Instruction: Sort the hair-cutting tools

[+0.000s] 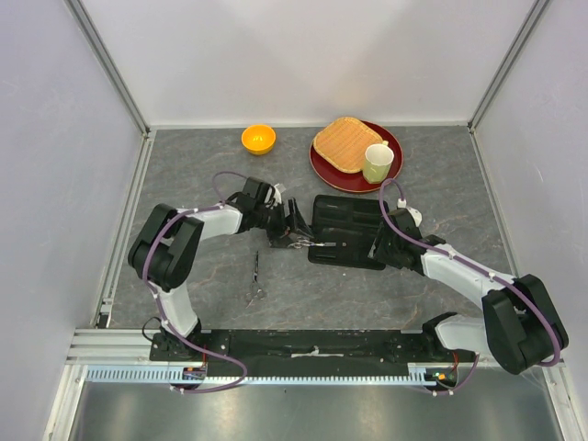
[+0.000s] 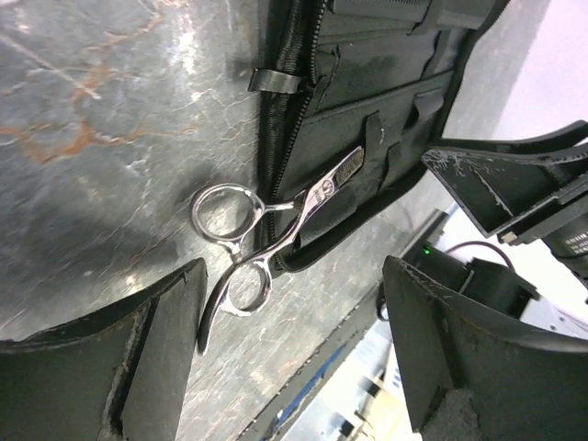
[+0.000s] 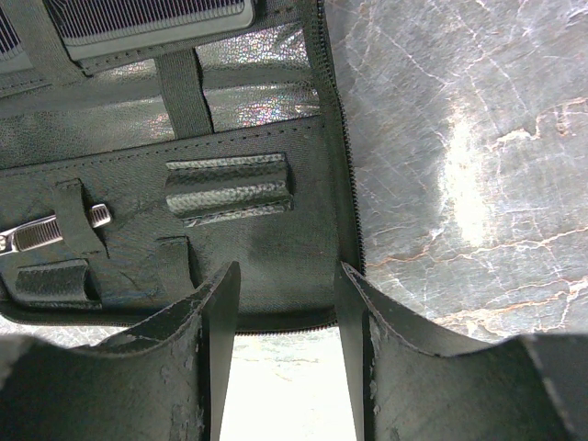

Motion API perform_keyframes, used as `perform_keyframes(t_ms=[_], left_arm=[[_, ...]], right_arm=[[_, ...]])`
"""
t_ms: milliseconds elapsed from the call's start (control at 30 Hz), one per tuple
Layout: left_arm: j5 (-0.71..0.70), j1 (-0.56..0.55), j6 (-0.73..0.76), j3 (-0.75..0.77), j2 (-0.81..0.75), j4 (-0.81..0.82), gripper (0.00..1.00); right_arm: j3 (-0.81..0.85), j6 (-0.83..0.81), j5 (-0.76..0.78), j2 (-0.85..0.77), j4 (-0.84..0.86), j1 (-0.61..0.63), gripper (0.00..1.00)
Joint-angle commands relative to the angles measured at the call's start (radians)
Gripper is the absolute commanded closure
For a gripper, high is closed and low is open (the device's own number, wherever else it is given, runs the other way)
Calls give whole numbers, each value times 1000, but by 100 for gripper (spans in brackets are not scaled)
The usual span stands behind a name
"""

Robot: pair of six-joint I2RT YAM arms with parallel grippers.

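An open black zip case (image 1: 347,230) lies mid-table. One pair of silver scissors (image 2: 276,234) has its blades tucked under a strap of the case (image 2: 367,119), and its finger rings stick out over the table. My left gripper (image 2: 294,358) hangs open just behind those rings, touching nothing. A second pair of scissors (image 1: 256,278) lies loose on the table nearer the arms. My right gripper (image 3: 285,340) stands open over the case's near right edge (image 3: 276,308), its fingers (image 3: 216,349) on either side of bare fabric. A black comb (image 3: 156,18) sits in the case's upper pocket.
At the back stand an orange bowl (image 1: 258,139) and a red plate (image 1: 322,173) carrying toast (image 1: 342,143) and a green mug (image 1: 377,163). White walls enclose the table on three sides. A metal rail runs along the near edge (image 1: 312,354).
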Motion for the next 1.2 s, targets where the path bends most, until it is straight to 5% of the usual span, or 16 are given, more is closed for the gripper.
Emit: perform_keyframes(t_ms=[0,100,167,367,1167], left_arm=[[-167,-8,110,32,-69,-136,17],[-173,-14,116,27,-57,-144,24],[-175,-19,120,29,-51,-151,42],[-191,-34,136,44,-36,-159,65],[-159,-79,226,191,90,-173,80]], right_arm=[[-43,2,41,16,-23,-5,46],[-41,2,41,21,-20,-4,46],[-41,0,41,23,-20,-5,46],[-43,0,38,29,-18,-5,46],[-43,6,55,49,-9,-5,46]])
